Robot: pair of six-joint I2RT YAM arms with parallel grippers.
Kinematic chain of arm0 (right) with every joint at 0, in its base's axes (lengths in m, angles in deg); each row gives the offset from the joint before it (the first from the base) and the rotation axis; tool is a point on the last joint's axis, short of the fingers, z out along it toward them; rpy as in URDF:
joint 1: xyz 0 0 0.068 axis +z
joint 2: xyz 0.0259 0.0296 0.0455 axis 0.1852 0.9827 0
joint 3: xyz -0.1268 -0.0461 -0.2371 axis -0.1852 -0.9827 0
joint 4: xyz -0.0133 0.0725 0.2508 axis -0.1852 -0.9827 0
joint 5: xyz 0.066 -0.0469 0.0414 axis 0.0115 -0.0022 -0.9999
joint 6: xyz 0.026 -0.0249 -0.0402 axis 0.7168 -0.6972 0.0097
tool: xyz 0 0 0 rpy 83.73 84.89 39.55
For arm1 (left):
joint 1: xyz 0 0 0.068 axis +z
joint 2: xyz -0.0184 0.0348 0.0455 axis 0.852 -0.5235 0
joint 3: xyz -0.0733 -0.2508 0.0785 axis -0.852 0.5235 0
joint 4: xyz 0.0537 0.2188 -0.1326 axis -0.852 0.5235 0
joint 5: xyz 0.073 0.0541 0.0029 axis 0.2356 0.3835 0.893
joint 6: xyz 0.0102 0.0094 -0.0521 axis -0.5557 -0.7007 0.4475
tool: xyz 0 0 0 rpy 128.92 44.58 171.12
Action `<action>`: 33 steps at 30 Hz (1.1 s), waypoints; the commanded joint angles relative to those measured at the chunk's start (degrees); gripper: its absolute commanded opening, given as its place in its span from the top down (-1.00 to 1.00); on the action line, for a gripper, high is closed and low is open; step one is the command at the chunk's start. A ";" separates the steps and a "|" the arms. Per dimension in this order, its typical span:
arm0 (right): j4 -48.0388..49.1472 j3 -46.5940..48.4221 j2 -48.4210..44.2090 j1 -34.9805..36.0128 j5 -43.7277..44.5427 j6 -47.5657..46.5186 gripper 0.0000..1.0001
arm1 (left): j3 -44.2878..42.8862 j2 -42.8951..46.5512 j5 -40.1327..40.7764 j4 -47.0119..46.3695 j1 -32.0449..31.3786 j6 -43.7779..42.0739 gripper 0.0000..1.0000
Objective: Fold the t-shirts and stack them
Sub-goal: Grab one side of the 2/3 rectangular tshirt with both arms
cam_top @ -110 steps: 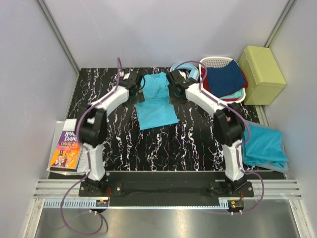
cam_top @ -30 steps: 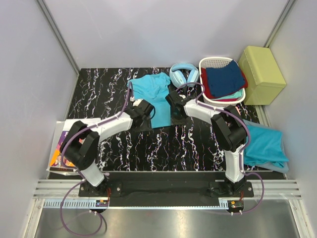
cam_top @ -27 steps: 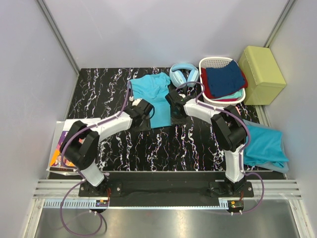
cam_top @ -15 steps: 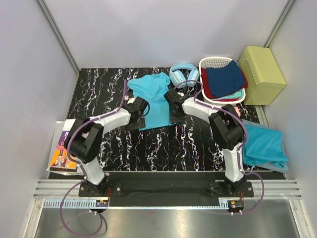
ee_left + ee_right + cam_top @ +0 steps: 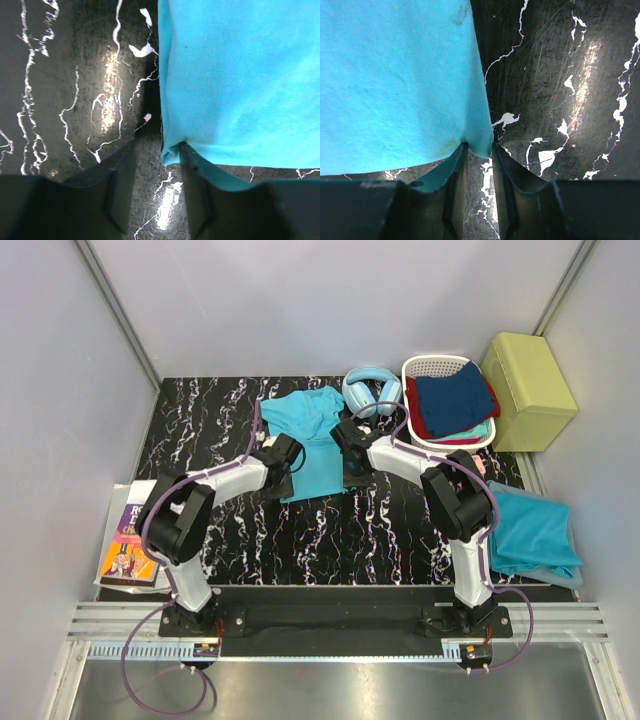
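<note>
A turquoise t-shirt [image 5: 315,435] lies folded on the black marbled table [image 5: 210,420]. My left gripper [image 5: 286,456] is at its left edge and my right gripper [image 5: 348,460] at its right edge. In the left wrist view the left gripper [image 5: 156,150] stands open, with a corner of the shirt [image 5: 235,75] hanging by its right finger [image 5: 192,190]. The right gripper [image 5: 479,147] is open by a narrow gap, and a corner of the shirt [image 5: 395,75] sits between its fingertips. A second turquoise t-shirt [image 5: 530,530] lies on the table at its right edge.
Pale blue headphones [image 5: 370,388] lie behind the shirt. A white basket [image 5: 432,366] holding navy and red clothes stands at the back right, with a yellow box [image 5: 528,375] beside it. A book [image 5: 130,540] lies on the table at its left edge.
Both pairs of jaws have narrowed round the shirt's two corners. The left arm has drawn in and its gripper has shifted towards the front.
</note>
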 commanded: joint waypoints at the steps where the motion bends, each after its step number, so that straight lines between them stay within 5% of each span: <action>1: -0.10 -0.12 0.64 -0.24 0.07 0.14 0.37 | -0.94 -0.73 -2.24 -2.09 0.05 0.40 0.20; 5: 0.08 -0.91 0.29 -0.41 -0.64 0.41 0.44 | -0.42 -1.34 -3.48 -2.44 0.05 0.93 0.30; 11: 0.26 -2.50 -0.76 -0.24 -1.52 0.93 0.89 | 0.20 -0.64 -4.44 -2.27 -0.04 0.93 0.67; 16: 0.26 -4.60 -2.08 -0.33 -2.04 1.55 1.00 | 1.08 0.50 -5.58 -1.57 -0.04 0.58 0.98; 33: -3.96 -17.43 -15.96 4.68 -3.80 5.15 1.00 | 8.28 14.21 -10.68 8.97 -6.89 2.07 1.00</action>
